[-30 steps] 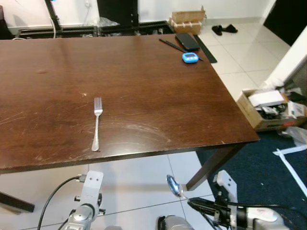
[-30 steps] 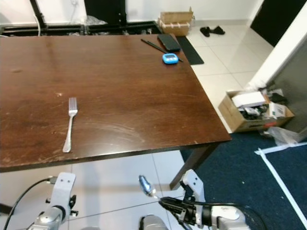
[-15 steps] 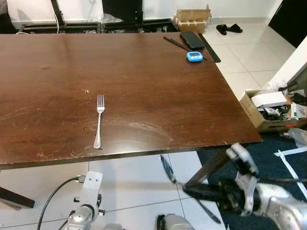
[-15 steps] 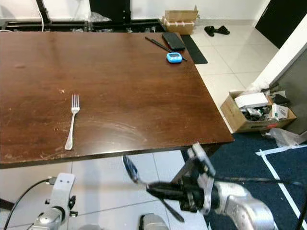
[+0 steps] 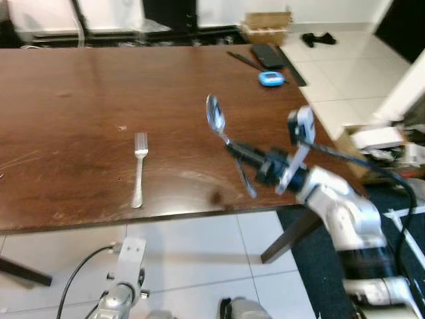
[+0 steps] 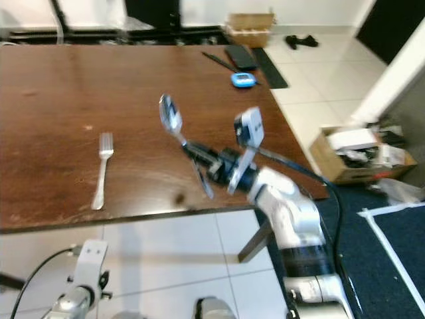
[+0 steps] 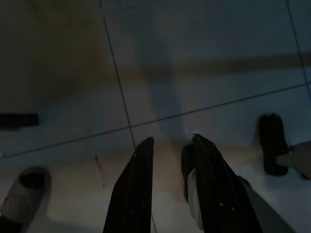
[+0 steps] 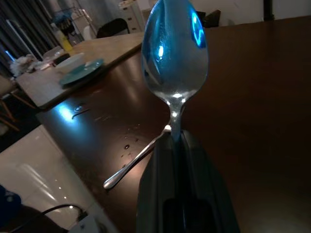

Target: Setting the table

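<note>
In your left eye view, the right gripper (image 5: 244, 158) is up over the near right part of the brown table (image 5: 80, 86), its black fingers clenched on the handle of a spoon (image 5: 216, 118). The spoon's bowl points up and toward the far side. A fork (image 5: 139, 169) lies flat on the table to the left of the spoon, well apart from it, tines pointing away from you. At the far right corner of the table you have a small blue gadget (image 5: 269, 78) and a black phone (image 5: 266, 55).

The right eye view gives you the same scene, with a cardboard box (image 6: 348, 154) on the floor to the right of the table.

In your left wrist view, dark as it is, the left gripper (image 7: 170, 141) hangs over tiled floor (image 7: 218, 58), its fingers slightly apart with nothing between them.

In your right wrist view, the spoon stands up between the fingers (image 8: 155, 184), the fork lying on the table beyond it, and a teal plate (image 8: 81, 72) sits on another table in the background.
</note>
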